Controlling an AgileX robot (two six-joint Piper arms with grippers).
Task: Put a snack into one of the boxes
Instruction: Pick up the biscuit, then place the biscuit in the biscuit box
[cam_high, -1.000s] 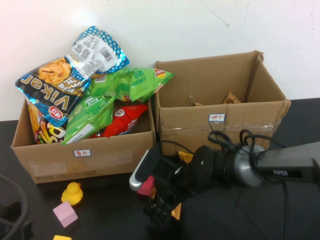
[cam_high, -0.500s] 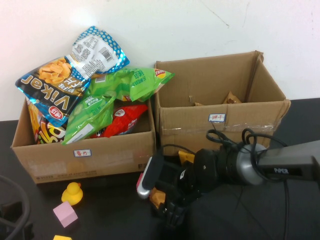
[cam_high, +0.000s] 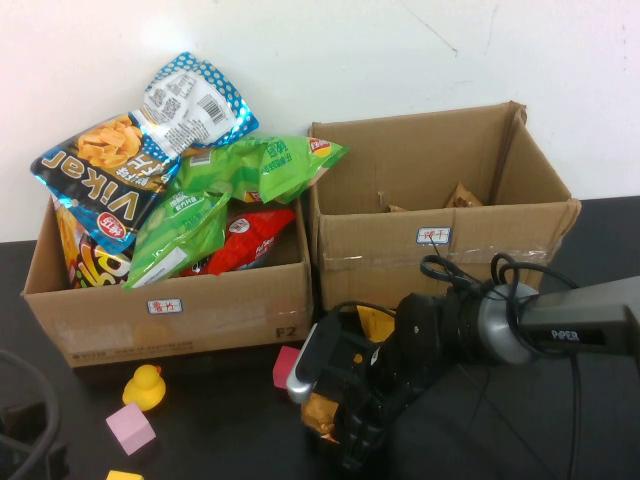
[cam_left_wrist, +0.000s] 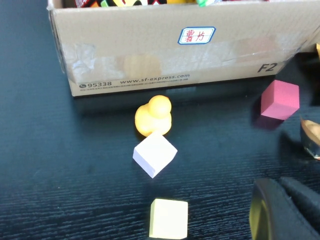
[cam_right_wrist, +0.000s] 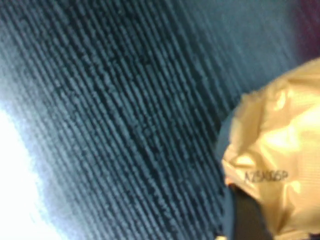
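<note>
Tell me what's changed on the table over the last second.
The right claw slid toward the robot's right, uncovering the pink cube, and is closing on a golden snack packet. Both boxes, the yellow duck and other cubes stayed put. The left claw hangs near the table's front.

White scuffed wall (cam_high: 330, 50), dark wood-grain table (cam_high: 200, 440), bright light

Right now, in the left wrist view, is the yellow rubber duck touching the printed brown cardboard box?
No: the yellow rubber duck sits on the black table, clear of the printed brown cardboard box, with dark tabletop between them.
</note>
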